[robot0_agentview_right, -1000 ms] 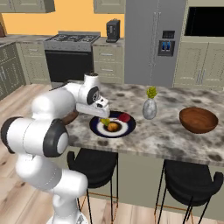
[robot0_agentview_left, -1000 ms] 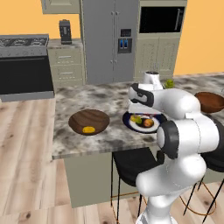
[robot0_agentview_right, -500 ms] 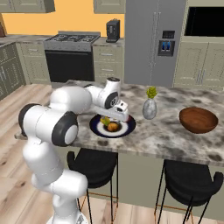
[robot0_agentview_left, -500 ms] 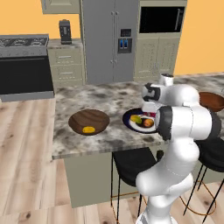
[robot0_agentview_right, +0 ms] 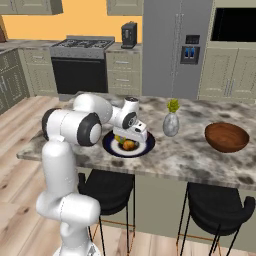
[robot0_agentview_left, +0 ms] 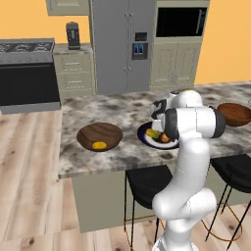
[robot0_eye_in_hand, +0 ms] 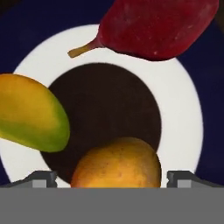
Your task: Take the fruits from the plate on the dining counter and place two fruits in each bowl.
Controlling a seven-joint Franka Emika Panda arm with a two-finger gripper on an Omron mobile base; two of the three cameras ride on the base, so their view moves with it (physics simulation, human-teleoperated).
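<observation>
Gripper (robot0_eye_in_hand: 112,177), jaws spread wide and empty, straddles the orange fruit (robot0_eye_in_hand: 116,162) on the plate (robot0_eye_in_hand: 183,109); yellow-green fruit (robot0_eye_in_hand: 30,113) and red fruit (robot0_eye_in_hand: 159,26) beside it. Yellow fruit (robot0_agentview_left: 99,145) lies in the left bowl (robot0_agentview_left: 99,136); right bowl (robot0_agentview_right: 226,136) empty. One placed, three remain.

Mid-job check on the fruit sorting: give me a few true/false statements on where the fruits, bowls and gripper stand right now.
1. The gripper is shut on the red fruit. False: its jaws stand open around the orange fruit.
2. Three fruits lie on the plate. True.
3. The left bowl holds a yellow fruit. True.
4. The right bowl holds two fruits. False: none shows in it.
5. A vase stands between the plate and the right bowl. True.
</observation>
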